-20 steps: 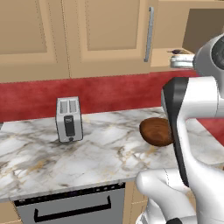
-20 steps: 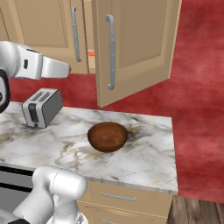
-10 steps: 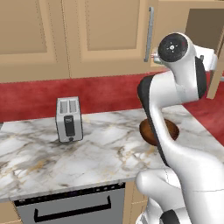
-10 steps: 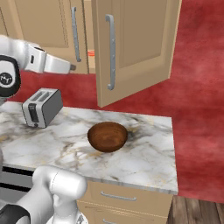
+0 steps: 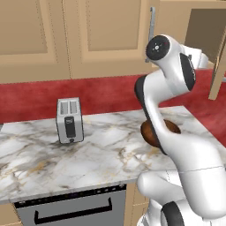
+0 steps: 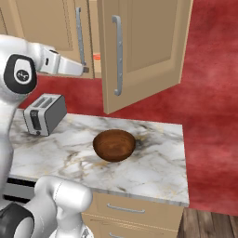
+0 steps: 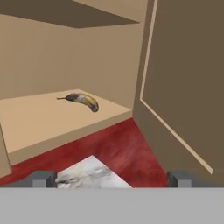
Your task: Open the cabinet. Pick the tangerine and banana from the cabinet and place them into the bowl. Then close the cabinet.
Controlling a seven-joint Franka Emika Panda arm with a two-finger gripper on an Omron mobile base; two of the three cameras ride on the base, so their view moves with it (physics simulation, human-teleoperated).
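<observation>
The cabinet (image 6: 144, 46) has its right door swung wide open, and its left door (image 6: 51, 23) is shut. On the cabinet shelf (image 7: 39, 120) lies the banana (image 7: 83, 100), yellow with dark patches, ahead of my gripper (image 7: 111, 178) and a little to its left. The gripper is open with nothing between its fingers. In the right base view the gripper (image 6: 86, 69) reaches toward the gap between the doors, where a bit of the orange-red tangerine (image 6: 96, 56) shows. The dark reddish-brown bowl (image 6: 114, 145) sits empty on the counter below, and my arm partly hides the bowl (image 5: 171, 128) in the left base view.
A silver toaster (image 5: 69, 120) stands on the marble counter (image 6: 153, 162) to the left of the bowl. The open door's inner face (image 7: 188, 78) stands close on the gripper's right. A red backsplash (image 5: 101, 95) runs under the cabinets. An oven front (image 5: 70, 209) sits below the counter.
The arm has swung left across the left base view and its hand has moved a little closer to the cabinet opening. The gripper has stayed open, and the door, bowl and toaster have not moved.
</observation>
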